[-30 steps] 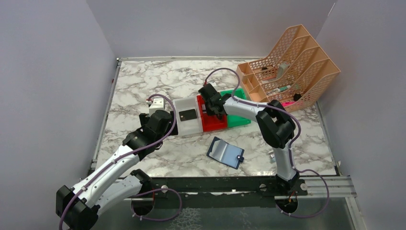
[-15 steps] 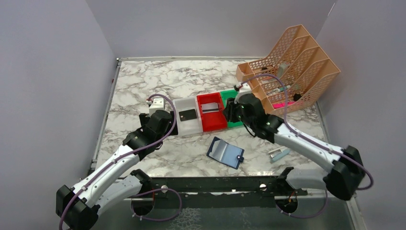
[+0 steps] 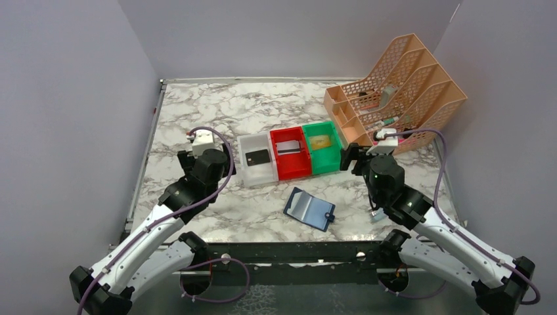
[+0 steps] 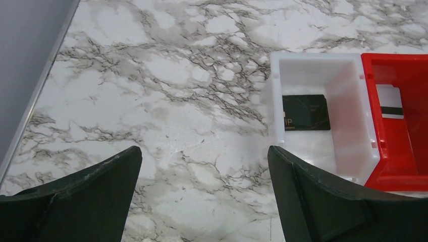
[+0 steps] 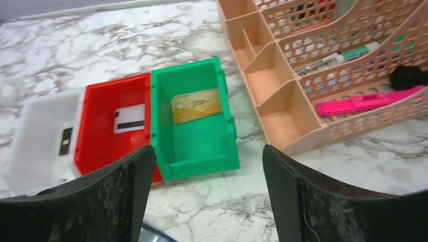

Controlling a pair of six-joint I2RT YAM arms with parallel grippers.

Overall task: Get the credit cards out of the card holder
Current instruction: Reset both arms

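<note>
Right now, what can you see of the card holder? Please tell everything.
The card holder is a small dark navy wallet, lying open and flat on the marble table, its pale grey-blue inside facing up. A snap tab sticks out at its right edge. It lies at a slant, nearer the arms than the red bin, apart from it. No card shows in it. Nothing but the table touches it.

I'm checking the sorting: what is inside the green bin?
One gold card lies flat on the floor of the green bin, near its far wall. Nothing else shows; anything beneath the card is covered.
</note>
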